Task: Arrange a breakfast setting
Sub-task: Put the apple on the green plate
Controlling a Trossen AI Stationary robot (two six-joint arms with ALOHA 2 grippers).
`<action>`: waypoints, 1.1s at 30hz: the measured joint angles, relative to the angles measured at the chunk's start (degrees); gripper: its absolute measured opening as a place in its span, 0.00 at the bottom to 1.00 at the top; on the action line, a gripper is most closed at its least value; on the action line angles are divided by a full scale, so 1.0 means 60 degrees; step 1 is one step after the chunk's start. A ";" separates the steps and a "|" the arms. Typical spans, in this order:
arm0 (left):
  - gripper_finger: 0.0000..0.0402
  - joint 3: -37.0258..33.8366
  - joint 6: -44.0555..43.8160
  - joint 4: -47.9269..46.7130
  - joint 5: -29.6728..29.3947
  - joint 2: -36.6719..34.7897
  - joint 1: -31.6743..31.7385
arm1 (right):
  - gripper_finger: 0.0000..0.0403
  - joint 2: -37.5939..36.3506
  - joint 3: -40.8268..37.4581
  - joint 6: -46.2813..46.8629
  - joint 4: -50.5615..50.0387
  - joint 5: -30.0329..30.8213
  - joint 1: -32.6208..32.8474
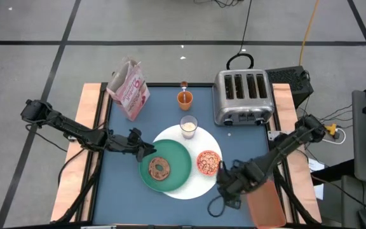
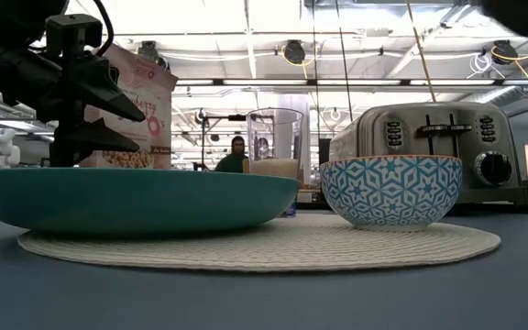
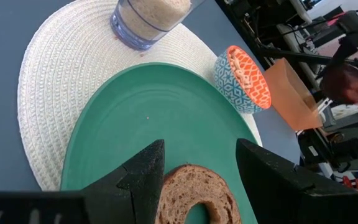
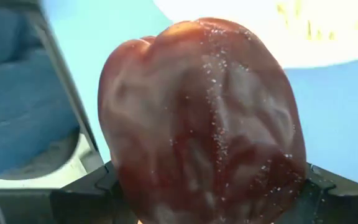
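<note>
The left gripper (image 1: 146, 150) is hovering spread over the green plate (image 1: 178, 166) on the white mat (image 1: 199, 184) mid-table, while the right gripper (image 1: 226, 183) is pinching a red apple (image 4: 204, 124) near the front edge.

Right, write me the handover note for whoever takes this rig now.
Left gripper: open, over the round green plate's edge, by the brown bagel lying on it.
Right gripper: shut on a dark red glossy fruit, beside the white woven round mat.
Done: plate, blue-patterned cereal bowl and milk glass sit on the mat.
Left: probably placing the fruit; orange cup and pink cereal bag stand off the mat.
</note>
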 joint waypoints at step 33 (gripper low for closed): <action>0.50 0.0000 -0.0003 -0.0003 0.0003 -0.0003 0.0000 | 0.64 0.2456 0.0004 -0.8686 0.7834 0.1909 -0.3959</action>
